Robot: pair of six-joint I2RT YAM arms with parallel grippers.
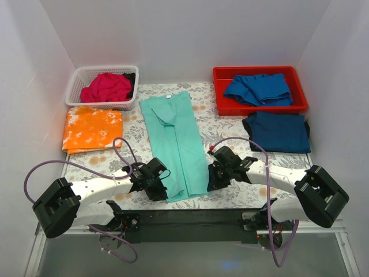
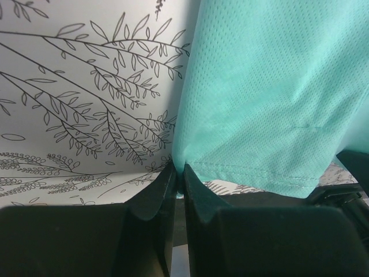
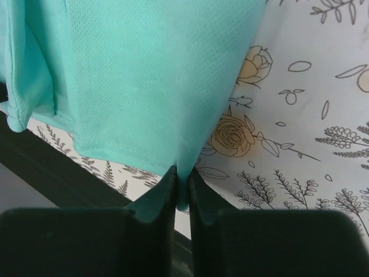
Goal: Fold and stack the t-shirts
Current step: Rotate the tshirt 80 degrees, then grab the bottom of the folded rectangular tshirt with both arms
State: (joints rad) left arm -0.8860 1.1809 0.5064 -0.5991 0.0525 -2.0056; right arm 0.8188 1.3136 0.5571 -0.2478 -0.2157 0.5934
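Both arms lie low over the flowered sheet (image 2: 86, 115), forearms angled inward toward the near hem of the mint-teal t-shirt (image 1: 173, 141), which is spread lengthwise with its collar at the far end.

The left gripper (image 1: 163, 190) sits at that shirt's near left corner and the right gripper (image 1: 212, 180) at its near right corner.

A small white label (image 1: 169, 97) shows at the collar, too small to read.

In each wrist view the 2 fingers are pinched together on the hem's corner, with teal cloth caught between them.

- **Left of the teal shirt:** the orange t-shirt (image 1: 92, 128), with the magenta-pink t-shirt (image 1: 106, 88) in a white basket (image 1: 78, 86) beyond it.
- **Right of it:** a folded royal blue t-shirt (image 1: 277, 131), with a second blue t-shirt (image 1: 259, 89) in a red tray (image 1: 222, 107) beyond.
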